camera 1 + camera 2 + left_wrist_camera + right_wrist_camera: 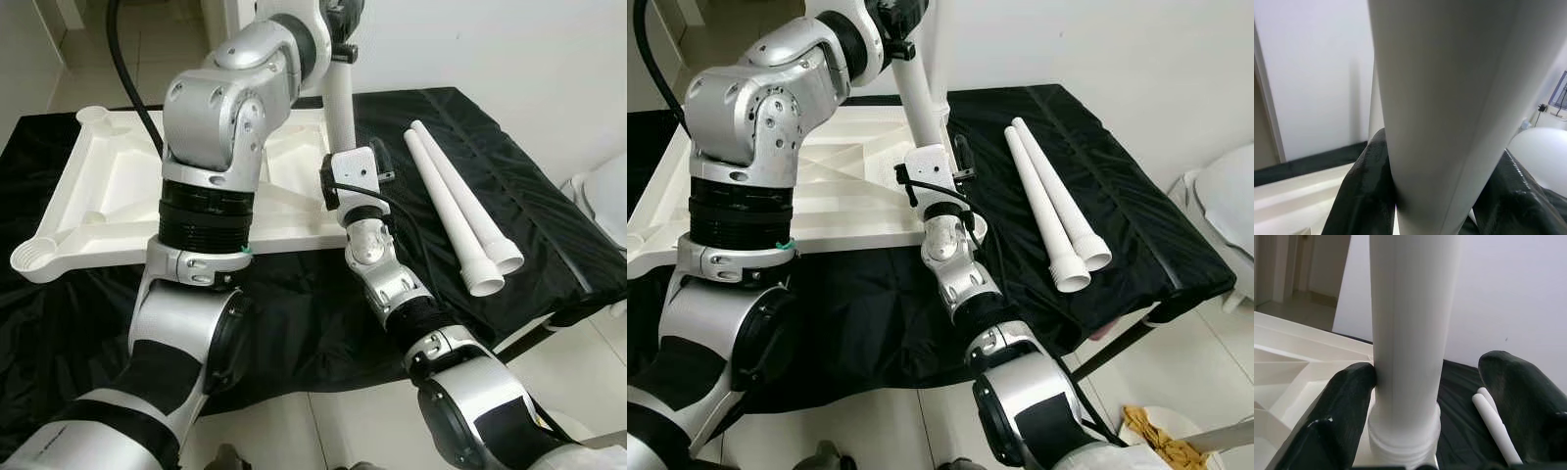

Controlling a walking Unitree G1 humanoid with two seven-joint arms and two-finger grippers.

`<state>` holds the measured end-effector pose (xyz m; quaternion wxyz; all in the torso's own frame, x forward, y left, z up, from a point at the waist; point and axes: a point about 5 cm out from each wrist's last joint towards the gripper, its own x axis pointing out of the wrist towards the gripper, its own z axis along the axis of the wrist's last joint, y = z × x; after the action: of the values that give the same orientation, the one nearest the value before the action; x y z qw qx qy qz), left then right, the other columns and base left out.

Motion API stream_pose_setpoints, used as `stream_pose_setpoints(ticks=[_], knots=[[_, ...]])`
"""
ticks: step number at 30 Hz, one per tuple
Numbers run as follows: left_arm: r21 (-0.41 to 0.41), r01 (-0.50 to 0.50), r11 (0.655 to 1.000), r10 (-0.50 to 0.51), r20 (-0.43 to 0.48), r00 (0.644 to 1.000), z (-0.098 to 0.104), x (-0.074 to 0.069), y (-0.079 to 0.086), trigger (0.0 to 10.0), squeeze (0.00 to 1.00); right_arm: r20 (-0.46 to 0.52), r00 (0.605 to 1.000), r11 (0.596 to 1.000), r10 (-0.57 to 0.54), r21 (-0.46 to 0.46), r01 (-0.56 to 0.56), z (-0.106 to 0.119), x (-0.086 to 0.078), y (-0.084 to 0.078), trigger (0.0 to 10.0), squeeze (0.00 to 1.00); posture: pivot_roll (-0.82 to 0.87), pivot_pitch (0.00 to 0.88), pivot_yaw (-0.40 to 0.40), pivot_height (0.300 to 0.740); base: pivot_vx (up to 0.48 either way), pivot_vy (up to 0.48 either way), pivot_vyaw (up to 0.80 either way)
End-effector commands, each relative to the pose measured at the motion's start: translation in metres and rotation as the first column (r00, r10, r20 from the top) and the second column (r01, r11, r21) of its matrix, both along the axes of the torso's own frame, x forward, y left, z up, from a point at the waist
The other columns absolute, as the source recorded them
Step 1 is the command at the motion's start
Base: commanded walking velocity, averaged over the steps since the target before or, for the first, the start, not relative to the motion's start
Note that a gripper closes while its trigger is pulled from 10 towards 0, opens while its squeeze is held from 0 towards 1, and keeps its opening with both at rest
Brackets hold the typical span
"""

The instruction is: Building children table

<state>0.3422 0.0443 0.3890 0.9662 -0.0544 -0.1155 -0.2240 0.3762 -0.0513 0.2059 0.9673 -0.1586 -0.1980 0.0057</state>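
The white children's tabletop (118, 186) lies upside down on a black cloth (294, 304). A white table leg (339, 108) stands upright at its near right corner, threaded end down in the socket (1403, 440). My left gripper (1440, 147) is shut on the leg high up, both black fingers (1359, 191) pressed against it. Lower down, my right gripper (1432, 363) is open around the same leg; one finger (1347, 406) touches it and the other stands apart. Two more white legs (460, 211) lie side by side on the cloth to the right.
Empty corner sockets (34, 257) show on the tabletop's left side. A black cable (127, 69) hangs over the far left. A white rounded object (607, 196) stands past the cloth's right edge, and a yellow rag (1156, 431) lies on another white round object.
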Motion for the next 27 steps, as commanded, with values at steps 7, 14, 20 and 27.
stream_pose_setpoints(ticks=[7,14,20,27], knots=[[-0.017,0.07,0.997,-0.07,0.0,0.998,0.003,-0.011,-0.011,10.0,0.0,0.044,0.998,0.998,-0.055,-0.014,0.056,0.004,0.003,-0.011,10.0,0.0,0.0,0.048,-0.027,0.74,0.0,0.0,0.0],[-0.032,0.082,0.996,-0.082,-0.001,0.997,0.005,-0.017,-0.014,10.0,0.0,0.048,0.997,0.998,-0.067,0.006,0.066,0.005,0.005,-0.015,10.0,0.0,0.0,0.048,-0.028,0.74,0.0,0.0,0.0],[-0.03,0.088,0.996,-0.088,-0.002,0.996,0.007,-0.02,-0.016,10.0,0.0,0.054,0.996,0.997,-0.071,0.011,0.071,0.007,0.005,-0.014,5.8,0.0,0.0,0.053,-0.028,0.74,0.0,0.0,0.0],[-0.029,0.092,0.995,-0.092,-0.005,0.996,0.007,-0.023,-0.017,10.0,0.0,0.071,0.995,0.997,-0.075,0.014,0.074,0.01,0.005,-0.013,0.0,0.0,0.0,0.057,-0.025,0.74,0.0,0.0,0.0]])
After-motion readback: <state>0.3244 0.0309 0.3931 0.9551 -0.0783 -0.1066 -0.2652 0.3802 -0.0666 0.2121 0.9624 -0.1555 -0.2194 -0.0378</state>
